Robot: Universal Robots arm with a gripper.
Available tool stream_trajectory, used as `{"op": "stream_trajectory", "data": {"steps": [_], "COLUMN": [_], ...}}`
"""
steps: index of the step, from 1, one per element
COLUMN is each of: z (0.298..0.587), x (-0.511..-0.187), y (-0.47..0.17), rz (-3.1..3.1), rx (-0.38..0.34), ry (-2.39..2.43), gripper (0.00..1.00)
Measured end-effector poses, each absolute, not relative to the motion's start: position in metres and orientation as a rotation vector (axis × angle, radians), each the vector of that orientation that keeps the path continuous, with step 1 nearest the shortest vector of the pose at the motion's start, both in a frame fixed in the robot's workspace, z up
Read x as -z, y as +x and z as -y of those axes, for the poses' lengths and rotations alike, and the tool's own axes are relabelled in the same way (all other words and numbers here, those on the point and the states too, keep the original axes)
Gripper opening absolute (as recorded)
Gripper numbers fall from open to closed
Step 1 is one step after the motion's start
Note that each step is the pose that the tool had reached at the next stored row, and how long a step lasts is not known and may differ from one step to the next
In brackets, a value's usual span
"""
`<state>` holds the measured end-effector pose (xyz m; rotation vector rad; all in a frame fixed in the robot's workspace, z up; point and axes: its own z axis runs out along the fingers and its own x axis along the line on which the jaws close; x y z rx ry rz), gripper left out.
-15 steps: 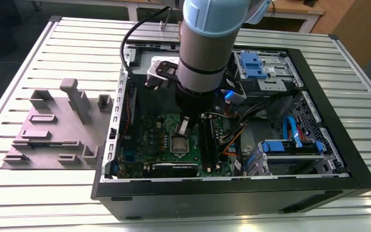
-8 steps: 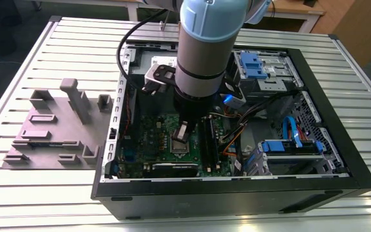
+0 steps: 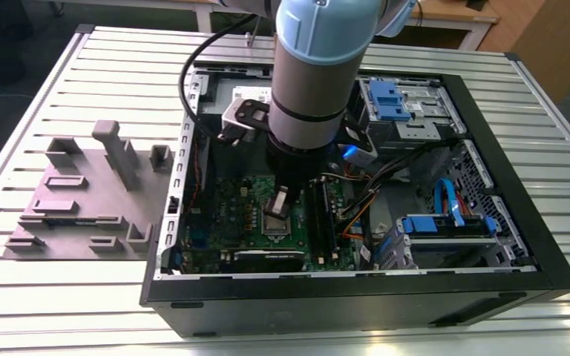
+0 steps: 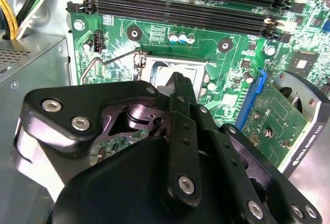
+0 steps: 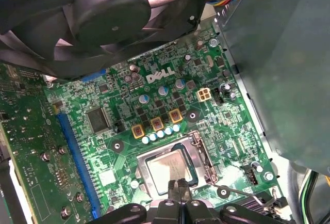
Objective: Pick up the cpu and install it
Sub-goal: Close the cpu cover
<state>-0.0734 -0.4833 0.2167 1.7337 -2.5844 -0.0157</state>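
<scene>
slatted table [image 3: 57, 297]; claw [image 5: 178, 185] tips together over cpu [image 5: 167, 168] in socket [image 5: 201, 157].

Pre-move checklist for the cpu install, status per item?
1. The cpu is in place: ok. In the first wrist view it lies flat inside the socket frame.
2. Gripper is empty: ok. The fingers are shut with nothing between them.
3. Gripper position: ok. The tips are over the cpu's near edge.
4. Tips touching the cpu: cannot tell.
5. Socket lever is latched: cannot tell. The wire stands out beside the frame.
</scene>
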Motion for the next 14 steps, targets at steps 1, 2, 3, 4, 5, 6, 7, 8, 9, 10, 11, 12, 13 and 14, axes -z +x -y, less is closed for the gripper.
{"op": "stream_trajectory", "data": {"steps": [1,2,3,4,5,6,7,8,9,10,11,12,13,14], "z": [0.4833,0.4833,0.4833,0.4833,0.4833,0.4833,0.4833,0.4833,0.4833,0.4833,0.4833,0.4833,0.4833,0.4833], "x": [-0.2167,-0.2167,-0.2167,-0.2166,-0.2167,-0.2167,-0.2166,-0.2167,-0.2166,-0.2166,-0.2166,-0.2166,-0.2167,-0.2166], "y": [-0.0741,-0.0749,-0.0752,-0.0752,-0.076,-0.0768,-0.0768,-0.0769,-0.0769,-0.0769,-0.0769,-0.0769,-0.0769,-0.0769], "rz": [2.585,2.585,2.586,2.586,2.586,2.586,2.586,2.586,2.586,2.586,2.586,2.586,2.586,2.586], "rx": [0.015,0.014,0.014,0.014,0.014,0.014,0.014,0.014,0.014,0.014,0.014,0.014,0.014,0.014], "ry": [1.734,1.735,1.735,1.735,1.735,1.735,1.735,1.735,1.735,1.735,1.735,1.735,1.735,1.735], "gripper": [0.1,0.1,0.1,0.1,0.1,0.1,0.1,0.1,0.1,0.1,0.1,0.1,0.1,0.1]}}
